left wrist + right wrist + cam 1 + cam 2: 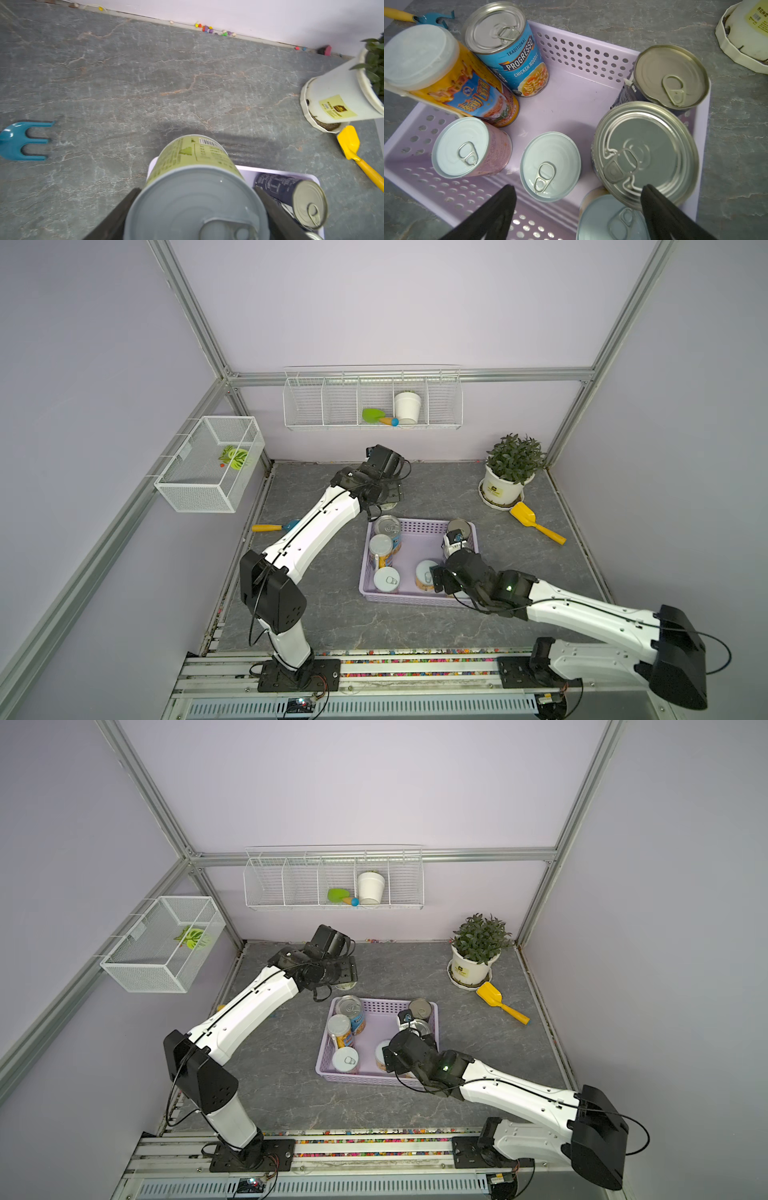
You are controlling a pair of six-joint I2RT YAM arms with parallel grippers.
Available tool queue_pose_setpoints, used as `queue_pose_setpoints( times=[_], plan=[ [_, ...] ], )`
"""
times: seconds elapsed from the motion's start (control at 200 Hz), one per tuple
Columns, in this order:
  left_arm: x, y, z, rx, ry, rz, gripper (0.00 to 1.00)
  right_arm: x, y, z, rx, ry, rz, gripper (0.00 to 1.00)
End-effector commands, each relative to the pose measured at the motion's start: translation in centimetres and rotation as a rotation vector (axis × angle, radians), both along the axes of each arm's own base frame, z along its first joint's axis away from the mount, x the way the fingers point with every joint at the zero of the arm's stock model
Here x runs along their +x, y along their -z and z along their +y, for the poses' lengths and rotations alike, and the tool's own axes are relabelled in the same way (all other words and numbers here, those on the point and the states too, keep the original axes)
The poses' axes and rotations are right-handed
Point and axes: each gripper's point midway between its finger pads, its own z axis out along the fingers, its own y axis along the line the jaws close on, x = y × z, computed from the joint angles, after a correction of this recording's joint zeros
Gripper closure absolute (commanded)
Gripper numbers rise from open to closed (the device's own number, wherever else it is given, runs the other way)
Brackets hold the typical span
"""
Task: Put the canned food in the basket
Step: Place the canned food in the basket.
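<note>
The last can outside the basket, a green-labelled can [187, 153] with a pale pull-tab lid, sits clamped between the two fingers of the left gripper [196, 190]. In both top views that gripper [388, 495] hangs over the table just behind the far left corner of the basket [415, 600], so the can is near the basket but not in it.

Seven cans stand inside the purple basket [581, 54]. A blue soup can [517, 62] and a yellow can [467, 91] with a plastic cap stand along the left side, with a pink can [467, 147] in front of them. A pale-lidded can [550, 166] stands mid-floor. A dark can [670, 76] stands in the far right corner, a wide silver-topped can [645, 153] is in front of it, and another pale lid [608, 218] is nearest the camera.

The right gripper [578, 187] hovers over the basket with its fingers spread wide and nothing between them. One fingertip overlaps the silver-topped can's rim in the wrist view, and contact cannot be judged.

On the grey table [332, 614] outside the basket lie a blue hand rake [20, 141] to the left and a yellow scoop [536, 522] beside a potted plant [511, 477] to the right.
</note>
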Motion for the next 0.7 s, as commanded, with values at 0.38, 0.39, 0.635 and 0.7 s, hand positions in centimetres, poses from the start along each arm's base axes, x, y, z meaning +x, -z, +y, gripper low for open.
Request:
queue_pose_setpoints(
  times=[0.38,0.39,0.635,0.7],
  plan=[
    [-6.0,0.7,-9.2,-0.045,0.262,0.030,0.49,-0.7,-3.8,-4.9,0.164,0.113,-0.196,0.02],
    [-6.1,0.9,-9.3,-0.044,0.266,0.036,0.49,-0.7,-3.9,-4.9,0.169,0.114,-0.199,0.02],
    [-7.6,4.9,-11.4,-0.048,0.302,0.132,0.50,-0.9,-3.7,-6.3,0.182,0.167,-0.210,0.02],
    [-7.6,6.0,-11.4,-0.039,0.289,0.154,0.50,-0.9,-3.7,-6.6,0.185,0.177,-0.217,0.02]
  ],
)
